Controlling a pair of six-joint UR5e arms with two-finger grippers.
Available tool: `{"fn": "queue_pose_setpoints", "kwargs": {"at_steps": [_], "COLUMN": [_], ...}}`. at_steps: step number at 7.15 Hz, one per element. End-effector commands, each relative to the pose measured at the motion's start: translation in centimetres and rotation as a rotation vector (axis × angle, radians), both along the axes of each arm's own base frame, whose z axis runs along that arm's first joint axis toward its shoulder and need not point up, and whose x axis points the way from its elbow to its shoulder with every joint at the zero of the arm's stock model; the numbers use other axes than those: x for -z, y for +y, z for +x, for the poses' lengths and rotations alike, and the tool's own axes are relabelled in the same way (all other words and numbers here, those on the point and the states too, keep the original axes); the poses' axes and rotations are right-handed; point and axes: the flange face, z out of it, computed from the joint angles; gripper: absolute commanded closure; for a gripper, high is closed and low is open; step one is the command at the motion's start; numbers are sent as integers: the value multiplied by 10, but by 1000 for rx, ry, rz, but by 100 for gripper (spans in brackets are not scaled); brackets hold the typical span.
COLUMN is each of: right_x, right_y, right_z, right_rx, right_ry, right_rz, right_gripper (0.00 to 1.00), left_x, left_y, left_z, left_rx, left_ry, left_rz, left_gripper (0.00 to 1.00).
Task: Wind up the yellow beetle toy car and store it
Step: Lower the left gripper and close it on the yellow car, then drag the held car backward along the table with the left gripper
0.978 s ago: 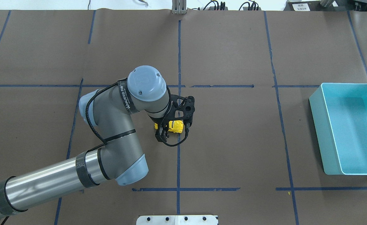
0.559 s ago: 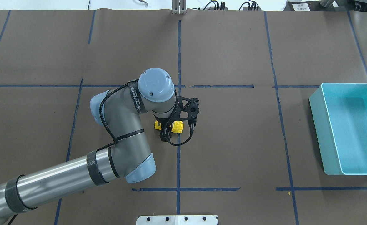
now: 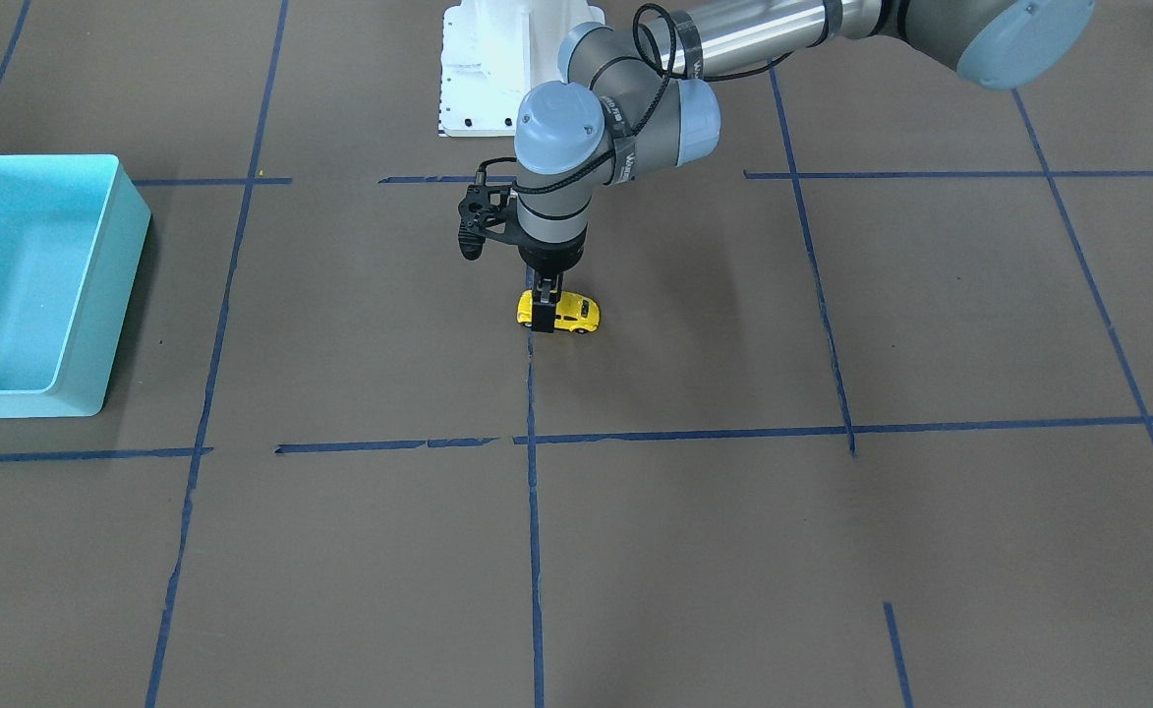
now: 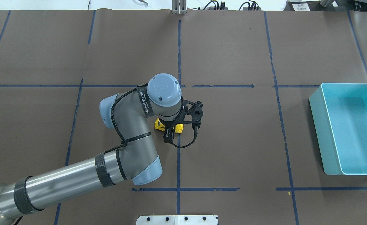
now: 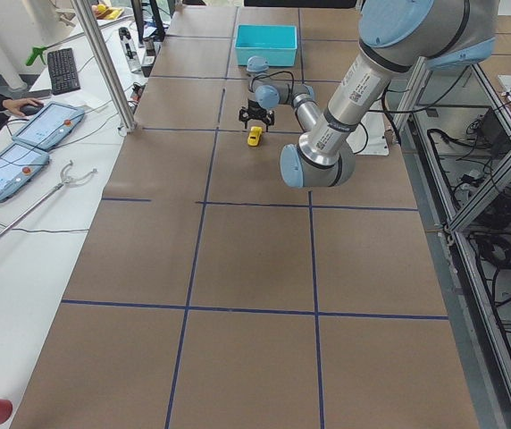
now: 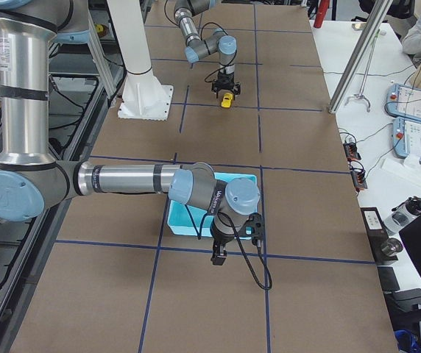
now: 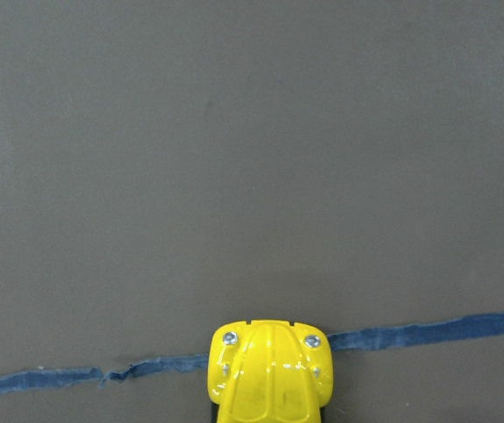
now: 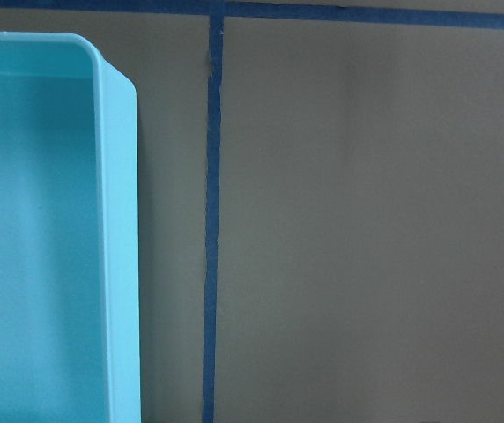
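The yellow beetle toy car [image 4: 179, 127] stands on its wheels on the brown table, on a blue tape line near the middle. It also shows in the front view [image 3: 576, 315] and the left wrist view [image 7: 270, 370]. My left gripper [image 4: 169, 130] points straight down over the car, one finger [image 3: 541, 313] on each side of its body. The jaws look wide open, not clamped. My right gripper [image 6: 216, 257] hangs beside the light blue bin [image 4: 349, 131]; I cannot tell if it is open or shut.
The light blue bin [image 3: 6, 285] is empty and sits to the right of the car, its rim [image 8: 120, 220] in the right wrist view. Blue tape lines cross the brown table. A white base plate [image 3: 497, 69] sits at the robot's side.
My left arm and gripper have moved down toward the car. The car has stayed in the same spot.
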Motion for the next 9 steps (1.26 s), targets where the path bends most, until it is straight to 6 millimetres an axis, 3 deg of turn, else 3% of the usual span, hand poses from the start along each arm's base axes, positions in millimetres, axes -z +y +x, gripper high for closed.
{"fn": "queue_pose_setpoints", "kwargs": {"at_steps": [1, 3, 4, 5, 7, 8, 9], "right_x": [3, -7, -11, -6, -5, -6, -9], "right_y": [-3, -7, -8, -25, -23, -22, -20], "right_z": [0, 0, -1, 0, -1, -1, -1], "right_rx": [14, 0, -2, -15, -40, -39, -39], "right_ry": [-2, -1, -7, -5, -2, -2, -2], "right_rz": [27, 146, 141, 145, 124, 122, 118], "right_gripper": [0, 0, 0, 0, 0, 0, 0], "left_x": [-6, -11, -11, -10, -11, -5, 0], "left_y": [4, 7, 7, 5, -2, -17, -21], "left_z": [3, 7, 7, 6, 1, -10, -17], "left_rx": [-2, 4, -2, -21, -11, 10, 15], "left_ry": [-7, -14, -14, -16, -16, 16, 30], "left_rz": [-5, 21, 27, 51, 52, 67, 69], "left_gripper": [2, 7, 21, 43, 89, 98, 100]}}
